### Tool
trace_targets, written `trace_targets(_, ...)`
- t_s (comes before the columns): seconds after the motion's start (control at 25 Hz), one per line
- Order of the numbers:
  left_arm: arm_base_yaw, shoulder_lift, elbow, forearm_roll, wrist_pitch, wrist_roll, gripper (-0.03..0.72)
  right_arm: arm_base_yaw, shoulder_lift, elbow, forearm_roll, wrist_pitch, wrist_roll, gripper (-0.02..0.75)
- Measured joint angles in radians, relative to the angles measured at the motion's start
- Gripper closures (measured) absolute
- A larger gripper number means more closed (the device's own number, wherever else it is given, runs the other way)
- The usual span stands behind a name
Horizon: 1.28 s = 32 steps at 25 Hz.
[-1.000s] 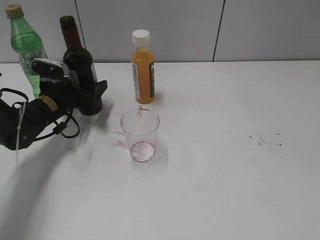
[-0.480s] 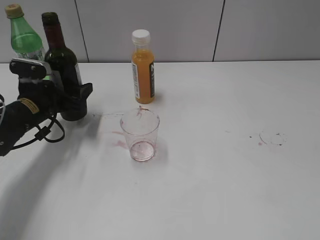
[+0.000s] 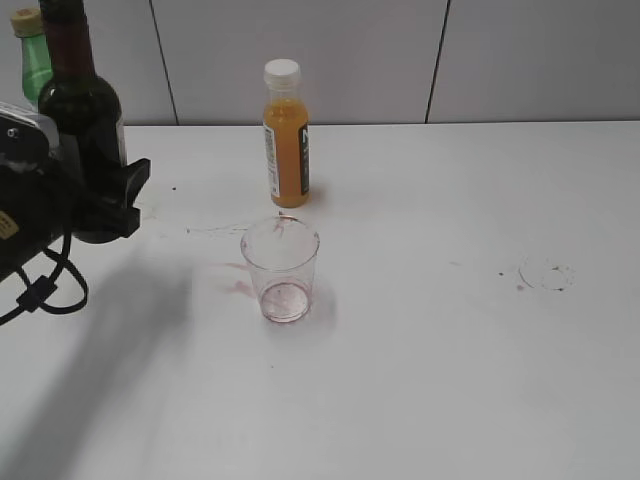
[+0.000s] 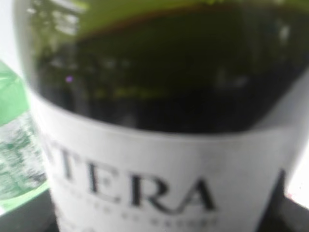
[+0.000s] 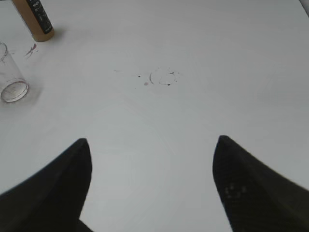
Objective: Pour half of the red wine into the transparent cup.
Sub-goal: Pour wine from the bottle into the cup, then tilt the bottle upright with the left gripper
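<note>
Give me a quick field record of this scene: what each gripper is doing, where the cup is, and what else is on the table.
left gripper: shut on wine bottle, upright
right gripper: open, empty, above bare table
transparent cup: upright, only reddish residue inside
orange juice bottle: behind the cup, capped
green soda bottle: behind the wine bottle
pour: not begun

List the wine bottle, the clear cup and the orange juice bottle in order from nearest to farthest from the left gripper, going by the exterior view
1. Wine bottle: inside the left gripper, far left.
2. Clear cup: to the gripper's right, toward the front.
3. Orange juice bottle: right and farther back; nearly level with the cup, so this order is loose.
</note>
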Motion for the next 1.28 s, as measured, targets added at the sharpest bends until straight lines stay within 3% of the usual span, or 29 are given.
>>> trace_targets(0.36,-0.136,-0.076,0.144,-0.323,0.004,0.235,0.143,0.0,0.0,0.0,0.0,0.0,0.001,0.148)
trace_targets(0.52,-0.237,-0.082,0.158,-0.501,0.007,0.353,0.143,0.0,0.0,0.0,0.0,0.0,0.001,0.148)
trace_targets(0.64,-0.271,-0.086,0.159,-0.575,0.007,0.429,0.143,0.0,0.0,0.0,0.0,0.0,0.001,0.148)
trace_targets(0.84,-0.276,-0.086,0.159,-0.641,0.007,0.583,0.143,0.0,0.0,0.0,0.0,0.0,0.001,0.148)
trace_targets(1.28,-0.278,-0.086,0.119,-0.652,0.007,0.738,0.143,0.0,0.0,0.0,0.0,0.0,0.001,0.148)
